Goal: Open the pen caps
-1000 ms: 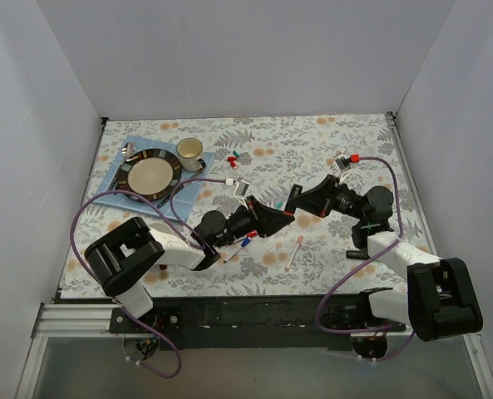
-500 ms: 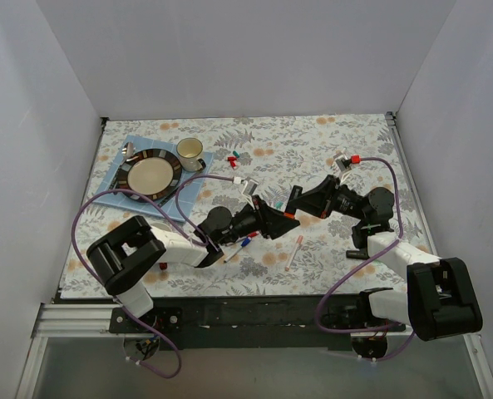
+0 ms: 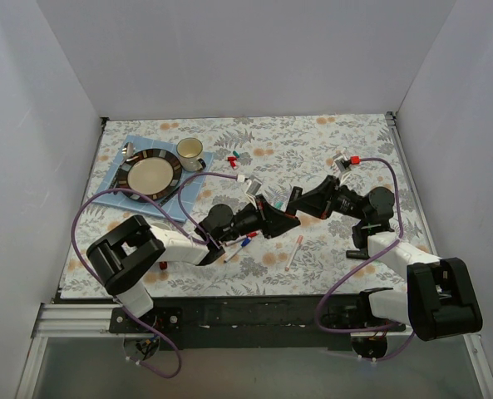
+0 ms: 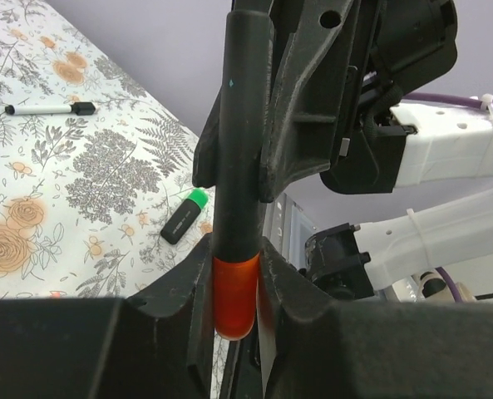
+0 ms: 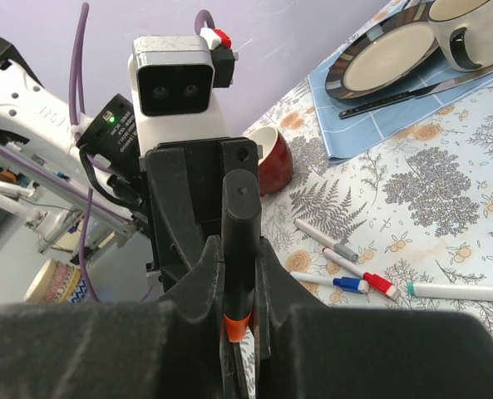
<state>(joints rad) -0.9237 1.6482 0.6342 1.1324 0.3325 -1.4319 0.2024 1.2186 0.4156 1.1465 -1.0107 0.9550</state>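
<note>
Fingers (image 4: 198, 291) of the left gripper (image 4: 235, 262) are pressed in on an orange cap (image 4: 234, 301), pinching it from both sides. From the cap, a black marker (image 4: 243, 125) runs straight on into the right gripper (image 5: 239, 258), whose fingers are clamped tight around the barrel. In the right wrist view a strip of orange shows low between them. The cap sits on the marker, with no gap visible where orange meets black.

Seen from above, both grippers meet tip to tip over the table (image 3: 329, 141), slightly toward 3 o'clock from its middle. The left arm reaches in from 8 o'clock, the right arm from 4 o'clock, and the marker is held clear of the floral cloth.

Just beside the grippers at 6 o'clock lies a thin white pen (image 3: 293, 253). At 8 o'clock, under the left arm, two more thin pens lie close together, one with a blue cap (image 5: 352, 285), one with a red cap (image 5: 382, 288). Around 3 o'clock a stubby black pen with a green cap (image 4: 197, 198) lies on the cloth. Toward 11 o'clock, well apart from the grippers, sit small red and teal caps (image 3: 234, 158). Far out at 10 o'clock are a plate (image 3: 150, 174) on a blue mat (image 3: 113, 195) and a mug (image 3: 189, 150)
</note>
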